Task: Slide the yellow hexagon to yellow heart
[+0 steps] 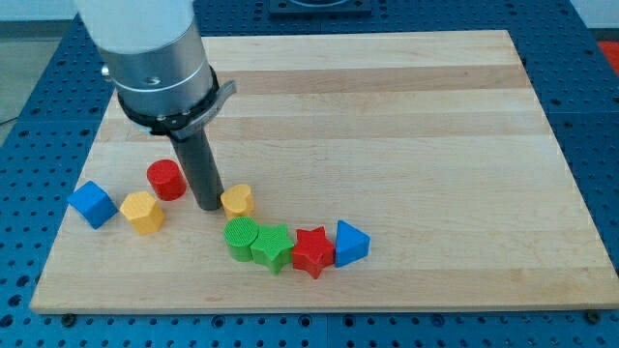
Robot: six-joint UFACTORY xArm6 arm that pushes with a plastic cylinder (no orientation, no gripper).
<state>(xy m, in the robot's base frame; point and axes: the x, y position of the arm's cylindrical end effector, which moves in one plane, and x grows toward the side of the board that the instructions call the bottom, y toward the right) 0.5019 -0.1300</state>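
My tip down on the wooden board, lower-left area. No jaws on this rig, just a straight dark rod; holds nothing.

Small yellow block sits just to view's right of tip, touching or nearly so; can't tell which. Shape hard to read at this size, prob. the heart. Larger yellow block, looks like the hexagon, lies to view's left of tip and a bit lower, apart from it.

Red cylinder just left of rod, close by. Blue block farthest left, near yellow hexagon.

Below tip, toward view's bottom, a row packed together: green cylinder, green star, red star, blue block w/ pointed top.
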